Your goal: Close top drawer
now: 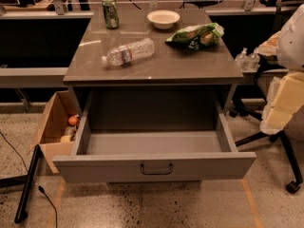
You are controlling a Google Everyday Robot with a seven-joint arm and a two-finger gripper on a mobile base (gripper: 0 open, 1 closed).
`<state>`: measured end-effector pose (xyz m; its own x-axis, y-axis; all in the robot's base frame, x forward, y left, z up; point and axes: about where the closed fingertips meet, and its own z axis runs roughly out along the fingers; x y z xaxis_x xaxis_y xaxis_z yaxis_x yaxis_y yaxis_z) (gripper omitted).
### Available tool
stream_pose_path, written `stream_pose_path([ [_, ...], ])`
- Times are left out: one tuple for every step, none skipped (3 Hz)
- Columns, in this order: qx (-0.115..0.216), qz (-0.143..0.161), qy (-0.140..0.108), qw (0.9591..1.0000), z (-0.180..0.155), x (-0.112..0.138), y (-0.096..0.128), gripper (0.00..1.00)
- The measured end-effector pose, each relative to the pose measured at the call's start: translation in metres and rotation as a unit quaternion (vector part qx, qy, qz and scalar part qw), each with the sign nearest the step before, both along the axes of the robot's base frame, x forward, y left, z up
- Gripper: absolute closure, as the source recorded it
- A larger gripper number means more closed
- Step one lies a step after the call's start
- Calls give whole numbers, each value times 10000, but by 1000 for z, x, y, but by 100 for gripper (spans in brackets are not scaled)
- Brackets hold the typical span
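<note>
We see the top drawer [95, 167] pulled far out toward the near side, its dark loop handle [156, 173] facing us. We judge that none of the closing is done: the whole push back under the countertop [156, 68] is left. The gripper [286, 101] hangs at the right edge, well apart from the drawer front; whether it is apart or together we cannot tell. On the countertop, the lying water bottle [128, 52], the green chip bag [195, 35] and the green can [110, 12] carry labels, but we can read no writing on any
</note>
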<state>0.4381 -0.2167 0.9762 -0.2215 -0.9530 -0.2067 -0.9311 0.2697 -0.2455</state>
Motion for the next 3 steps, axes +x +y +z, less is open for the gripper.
stream_pose_path([
  [0,0,0,10000,0,0,0,0],
  [40,25,-42,10000,0,0,0,14],
  [234,211,-86,9995,-31,6,1,38],
])
